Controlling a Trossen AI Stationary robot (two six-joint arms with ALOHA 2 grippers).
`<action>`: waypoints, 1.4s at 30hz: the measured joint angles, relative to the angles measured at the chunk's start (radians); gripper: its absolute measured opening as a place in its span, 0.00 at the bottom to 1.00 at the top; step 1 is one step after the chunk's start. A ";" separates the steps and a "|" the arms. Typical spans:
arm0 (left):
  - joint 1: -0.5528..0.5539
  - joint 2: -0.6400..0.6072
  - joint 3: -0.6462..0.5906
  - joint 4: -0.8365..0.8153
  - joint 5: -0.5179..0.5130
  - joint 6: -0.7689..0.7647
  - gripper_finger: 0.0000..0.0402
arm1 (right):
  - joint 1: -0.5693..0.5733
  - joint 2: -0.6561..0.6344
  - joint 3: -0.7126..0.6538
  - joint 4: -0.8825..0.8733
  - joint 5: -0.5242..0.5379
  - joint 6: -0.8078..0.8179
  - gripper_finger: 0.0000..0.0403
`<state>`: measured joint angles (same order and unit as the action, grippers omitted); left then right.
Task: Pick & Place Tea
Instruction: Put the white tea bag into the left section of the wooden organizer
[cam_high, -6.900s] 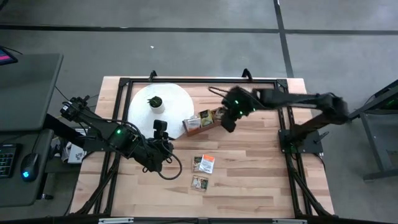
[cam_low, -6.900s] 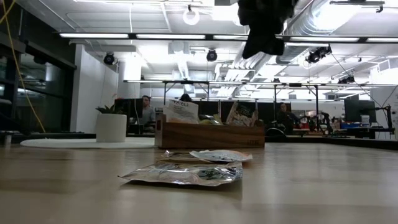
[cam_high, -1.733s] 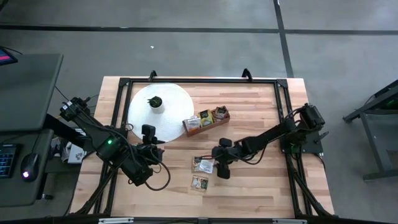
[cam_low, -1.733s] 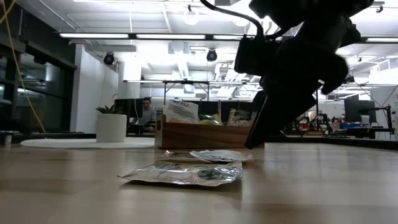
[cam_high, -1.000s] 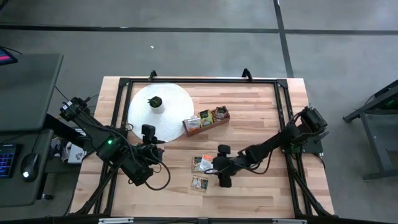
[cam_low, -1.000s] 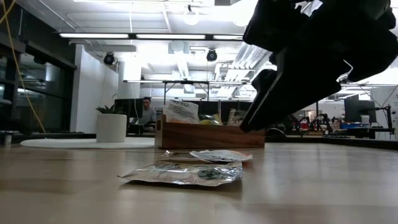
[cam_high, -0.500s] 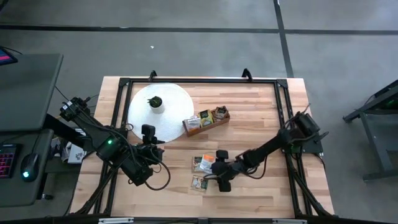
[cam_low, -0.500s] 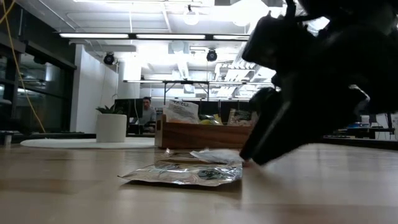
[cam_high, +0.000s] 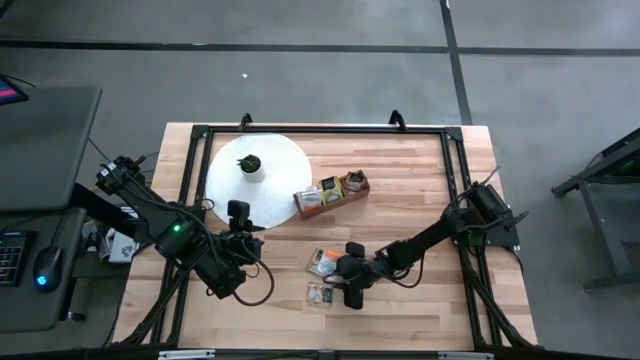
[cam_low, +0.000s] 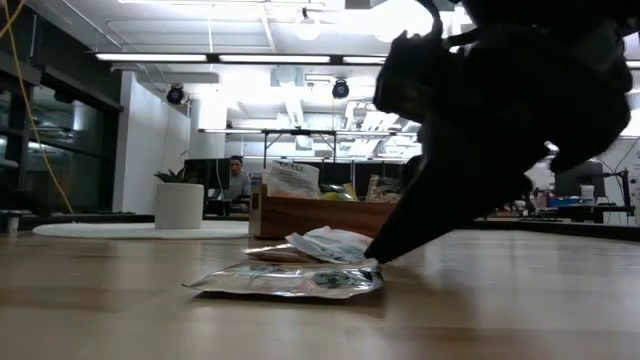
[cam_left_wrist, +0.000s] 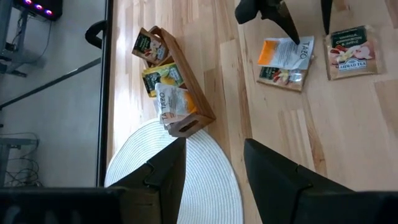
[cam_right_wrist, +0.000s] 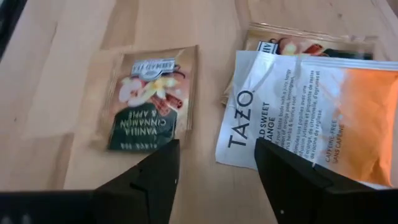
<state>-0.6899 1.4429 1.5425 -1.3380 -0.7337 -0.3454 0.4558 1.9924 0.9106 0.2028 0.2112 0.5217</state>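
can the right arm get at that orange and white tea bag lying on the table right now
Probably yes. The right claw is down at the table with its fingers apart, and the orange and white tea bag lies just ahead of it, on top of another tea bag. Nothing stands between them.

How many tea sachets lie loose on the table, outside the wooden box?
3: the orange-and-white Tazo sachet overlaps a sachet beneath, and the brownish vanilla-cinnamon-apple sachet lies apart beside them. More could hide under the right gripper.

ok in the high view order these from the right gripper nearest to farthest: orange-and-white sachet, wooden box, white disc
1. orange-and-white sachet, right beside the right gripper.
2. wooden box, farther up the table at mid-table.
3. white disc, beyond the box on the left arm's side.
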 joint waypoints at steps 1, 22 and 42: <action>0.000 0.000 0.000 0.000 0.003 0.000 0.39 | 0.000 0.005 0.000 0.003 0.000 0.015 0.49; 0.000 0.000 0.000 0.001 0.014 -0.003 0.39 | -0.007 0.015 -0.005 0.023 0.013 0.114 0.03; 0.000 0.000 0.000 0.002 0.049 -0.003 0.39 | -0.025 -0.175 -0.013 -0.014 0.128 0.022 0.49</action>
<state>-0.6895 1.4429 1.5429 -1.3360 -0.6851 -0.3483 0.4313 1.8179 0.8978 0.1891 0.3394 0.5433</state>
